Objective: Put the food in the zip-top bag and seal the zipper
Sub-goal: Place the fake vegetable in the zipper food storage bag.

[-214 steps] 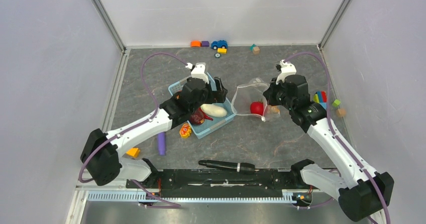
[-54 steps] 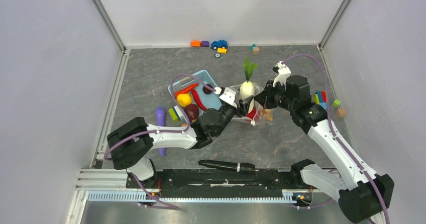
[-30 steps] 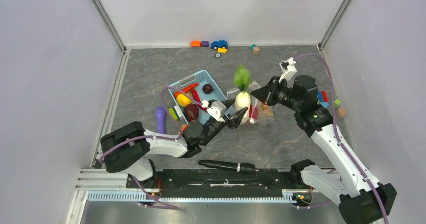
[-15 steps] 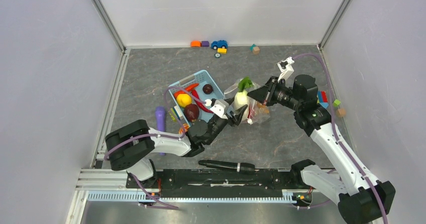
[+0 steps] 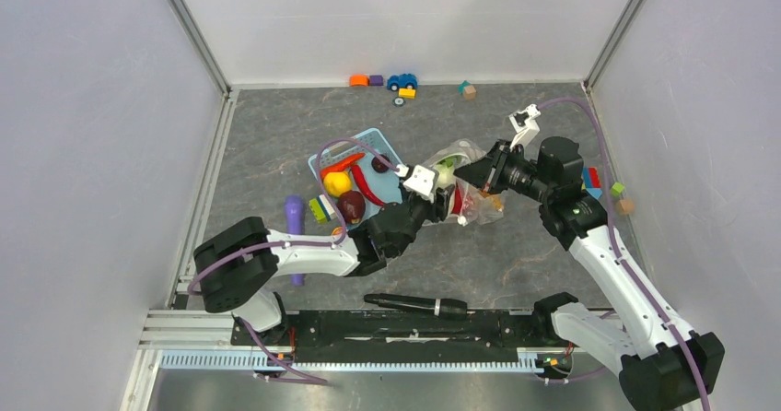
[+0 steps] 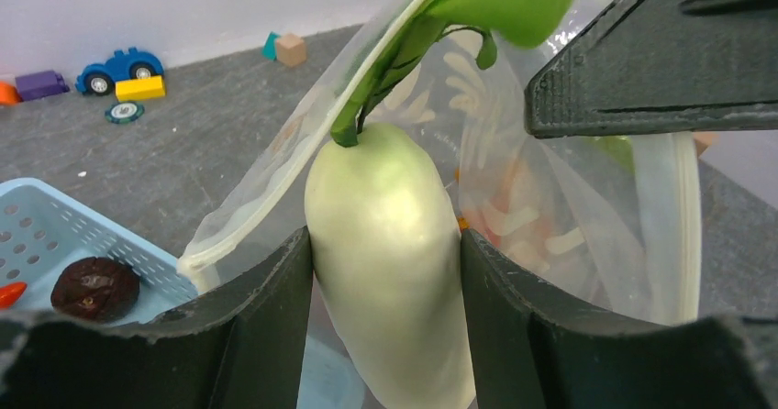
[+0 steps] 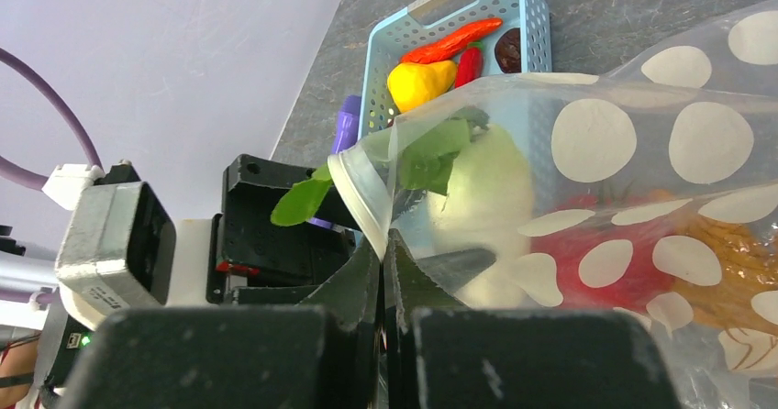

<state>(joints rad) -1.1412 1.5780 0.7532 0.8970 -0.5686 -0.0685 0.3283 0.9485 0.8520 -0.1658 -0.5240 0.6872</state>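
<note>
My left gripper (image 5: 440, 182) (image 6: 383, 244) is shut on the white oblong (image 6: 385, 235), a pale toy with green leaves, and holds it in the mouth of the zip-top bag (image 5: 472, 204) (image 6: 560, 180). My right gripper (image 5: 466, 172) (image 7: 385, 244) is shut on the bag's mouth edge, where the zipper strip (image 7: 353, 193) runs, and lifts it. Through the dotted bag (image 7: 697, 134) I see the white oblong (image 7: 482, 198) and the red apple (image 7: 596, 253). The yellow round (image 5: 337, 182), maroon piece (image 5: 351, 205), red chili (image 5: 366, 185) and orange carrot (image 5: 343, 163) lie in the basket.
The light-blue basket (image 5: 317, 163) stands left of the bag. A purple stick (image 5: 295, 217) and coloured blocks (image 5: 320, 210) lie beside it. A toy car (image 5: 402, 81) and blocks lie at the back wall, more blocks (image 5: 589, 179) at the right, and a black tool (image 5: 414, 302) at the front.
My left gripper has carried the white oblong right and into the bag's mouth; its leaves now sit inside the rim. My right gripper has kept hold of the bag's edge.
</note>
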